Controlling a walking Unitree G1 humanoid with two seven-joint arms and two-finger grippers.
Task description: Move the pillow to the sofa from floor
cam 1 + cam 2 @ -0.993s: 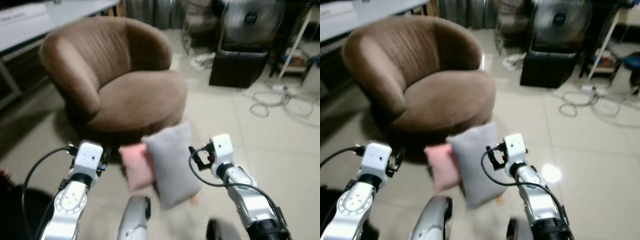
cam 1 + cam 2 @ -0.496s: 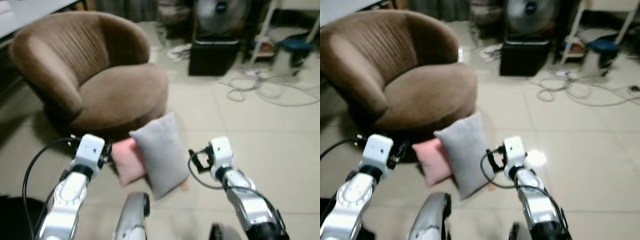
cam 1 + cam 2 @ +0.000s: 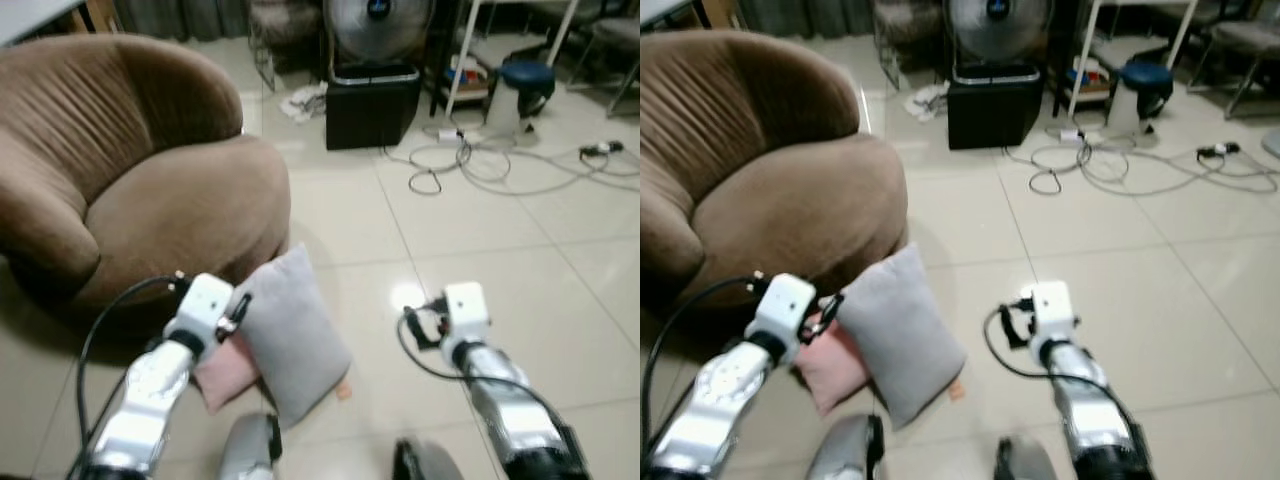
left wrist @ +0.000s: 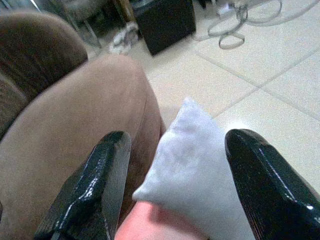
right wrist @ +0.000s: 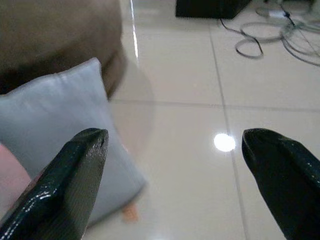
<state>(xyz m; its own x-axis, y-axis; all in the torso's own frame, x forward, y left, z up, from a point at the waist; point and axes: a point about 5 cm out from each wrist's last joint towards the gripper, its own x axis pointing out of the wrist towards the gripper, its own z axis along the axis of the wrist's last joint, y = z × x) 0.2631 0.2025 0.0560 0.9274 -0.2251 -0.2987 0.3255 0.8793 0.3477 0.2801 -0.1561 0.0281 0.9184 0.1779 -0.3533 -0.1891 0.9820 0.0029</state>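
Note:
A grey pillow [image 3: 290, 335] leans upright on the tiled floor against the front of a round brown sofa chair [image 3: 130, 190]. Behind it, partly hidden, a pink pillow [image 3: 225, 372] lies on the floor. My left gripper [image 4: 175, 192] is open, its two black fingers framing the grey pillow [image 4: 200, 172] and the pink pillow [image 4: 160, 225] from just above. My right gripper [image 5: 175, 185] is open too, to the right of the grey pillow [image 5: 65, 130], with bare floor between its fingers.
A black box [image 3: 372, 105] with a standing fan [image 3: 378, 20] above it is at the back. Loose cables [image 3: 470, 160] lie on the tiles to its right, near a blue stool [image 3: 525, 85]. Open tile floor [image 3: 500, 260] spreads to the right.
The camera has swung right and nearer, so the sofa chair sits further left in the picture. The left arm has reached in closer over the pillows. Both grippers stay open.

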